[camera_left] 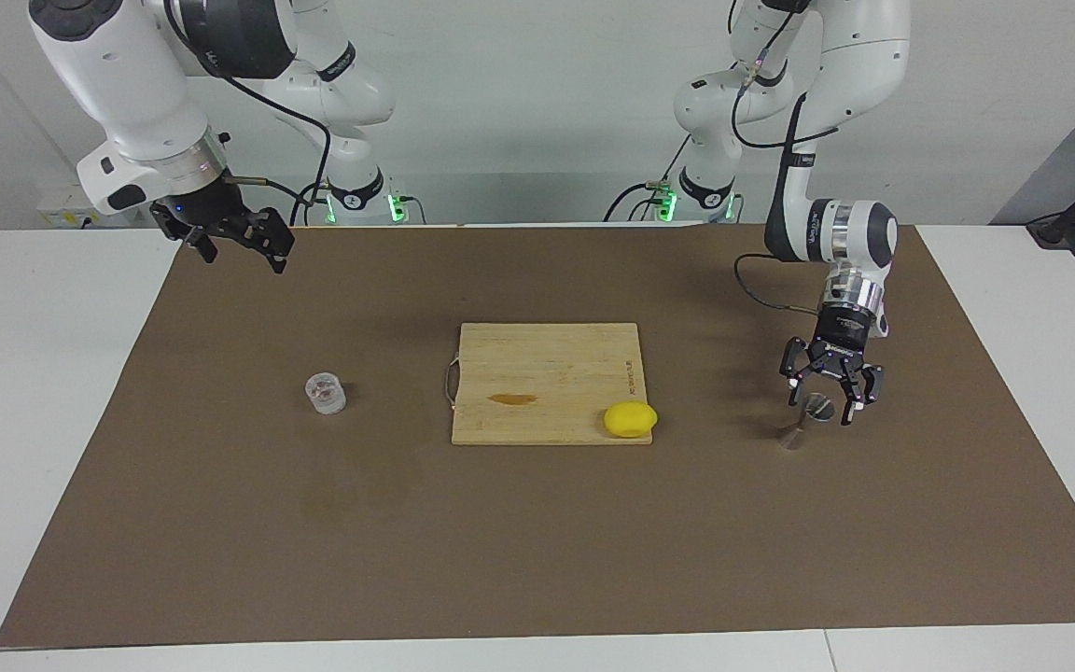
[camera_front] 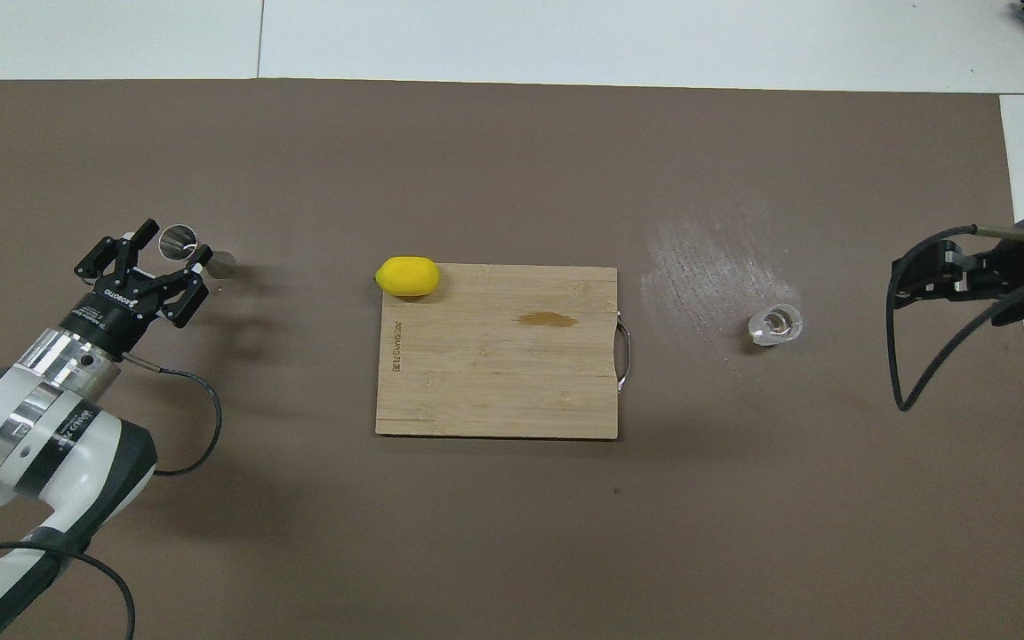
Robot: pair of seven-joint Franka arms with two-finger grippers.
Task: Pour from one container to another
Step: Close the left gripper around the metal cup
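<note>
The left gripper [camera_left: 821, 406] is down at the jigger [camera_left: 806, 419] on the bench [camera_left: 537, 523] toward the left arm's end, its fingers [camera_front: 198, 259] spread to either side of the jigger's top cup; whether they touch it cannot be told. The lemon [camera_left: 631, 419] sits on the cutting board [camera_left: 547, 373]. The glass tumbler [camera_left: 325, 393] stands toward the right arm's end. The right gripper [camera_left: 237, 245] waits high above the mat's [camera_left: 537, 560] edge, fingers wide apart, holding nothing.
</note>
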